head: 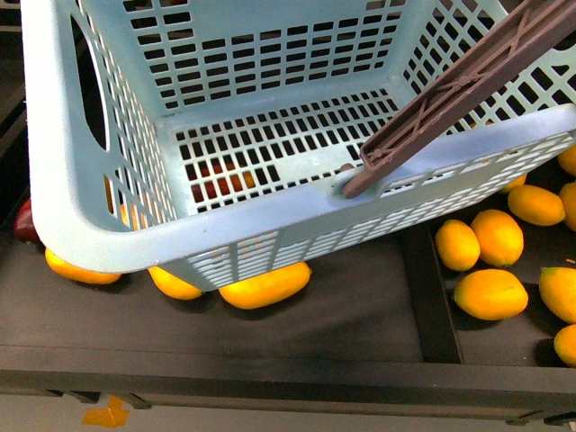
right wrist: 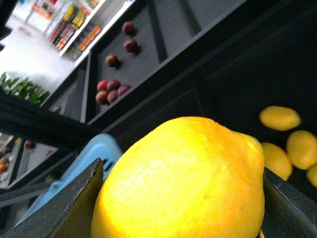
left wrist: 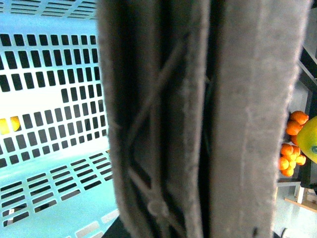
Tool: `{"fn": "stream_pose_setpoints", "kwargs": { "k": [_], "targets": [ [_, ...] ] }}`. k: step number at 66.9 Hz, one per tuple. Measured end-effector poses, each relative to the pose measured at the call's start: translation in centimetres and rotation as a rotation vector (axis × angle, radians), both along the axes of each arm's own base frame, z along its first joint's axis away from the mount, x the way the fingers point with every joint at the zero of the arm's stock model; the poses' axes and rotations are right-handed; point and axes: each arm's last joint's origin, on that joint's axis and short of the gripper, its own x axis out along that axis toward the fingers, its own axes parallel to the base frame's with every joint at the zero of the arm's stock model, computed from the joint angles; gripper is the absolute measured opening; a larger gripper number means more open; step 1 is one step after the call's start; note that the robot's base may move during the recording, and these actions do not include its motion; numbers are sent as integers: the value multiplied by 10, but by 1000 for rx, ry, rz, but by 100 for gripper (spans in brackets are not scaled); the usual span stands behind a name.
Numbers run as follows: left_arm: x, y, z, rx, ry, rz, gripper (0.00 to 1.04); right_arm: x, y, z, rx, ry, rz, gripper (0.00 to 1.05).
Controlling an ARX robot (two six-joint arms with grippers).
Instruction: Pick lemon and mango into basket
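Note:
The light blue basket (head: 270,225) fills the front view, tilted and lifted above the dark shelf. Its brown handle (head: 450,90) slants to the upper right. In the left wrist view the handle (left wrist: 198,119) fills the picture at close range with the basket's slotted wall (left wrist: 49,99) beside it; my left gripper is shut on it, its fingers hidden. My right gripper (right wrist: 183,198) is shut on the bright yellow lemon (right wrist: 183,173), between dark fingers (right wrist: 74,208). The basket's corner (right wrist: 94,153) lies beyond it. A dark red fruit (head: 24,222) peeps from behind the basket's left side.
Several orange-yellow oblong fruits lie under the basket (head: 265,286) and in the right compartment (head: 490,292), past a black divider (head: 432,297). Reddish fruits show through the basket's bottom slots (head: 220,180). Dark red round fruits lie on a far shelf (right wrist: 111,89).

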Motion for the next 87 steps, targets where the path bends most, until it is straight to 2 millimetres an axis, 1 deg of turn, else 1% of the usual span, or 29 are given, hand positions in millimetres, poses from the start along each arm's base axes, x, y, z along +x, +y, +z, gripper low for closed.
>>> {"fn": "stream_pose_setpoints", "kwargs": {
  "k": [2,8,10,17,23,25,26,29,33,41,47,50,52,54,55,59,62,65,71,73,79,85,87],
  "targets": [
    [0,0,0,0,0,0,15,1,8,0,-4,0,11,75],
    [0,0,0,1,-1,1,15,5,46,-7,-15,36,78,75],
    [0,0,0,1,-1,1,15,7,53,-10,-18,47,90,75],
    [0,0,0,0,-1,1,15,14,95,-32,-33,122,167,75],
    [0,0,0,-1,0,0,15,14,110,-41,-63,159,193,76],
    [0,0,0,0,0,0,15,13,112,-43,-77,168,192,78],
    [0,0,0,0,0,0,15,13,114,-44,-89,173,191,82],
    [0,0,0,0,0,0,15,12,115,-44,-99,174,186,87],
    [0,0,0,0,0,0,15,11,112,-43,-122,160,154,97],
    [0,0,0,0,-1,1,15,2,98,-37,-154,116,96,96],
    [0,0,-1,3,3,-1,15,-13,78,-27,-174,76,15,96],
    [0,0,-1,2,4,1,15,-23,64,-20,-185,57,-44,96],
    [0,0,-1,3,3,0,15,-26,59,-17,-189,49,-65,96],
    [0,0,-1,5,2,3,15,-29,54,-14,-235,-4,-97,93],
    [1,0,-1,5,2,3,15,-31,52,-13,-263,-66,-118,90],
    [1,0,-1,6,1,4,15,-40,50,-15,-368,-205,-123,81],
    [0,0,-1,7,0,0,15,-49,50,-22,-461,-280,-110,74],
    [0,0,-2,4,3,-2,15,-60,47,-33,-535,-333,-80,66],
    [0,-1,-2,-5,10,-8,15,-80,42,-51,-610,-342,-85,50],
    [0,-1,-2,-4,10,-8,15,-84,41,-55,-624,-341,-85,47],
    [0,0,-2,5,2,4,15,-101,40,-66,-650,-344,-83,31],
    [0,0,-2,6,2,1,15,-121,40,-79,-661,-337,-80,10],
    [0,0,-2,4,3,1,15,-125,40,-82,-664,-335,-79,5]
  ]
}}
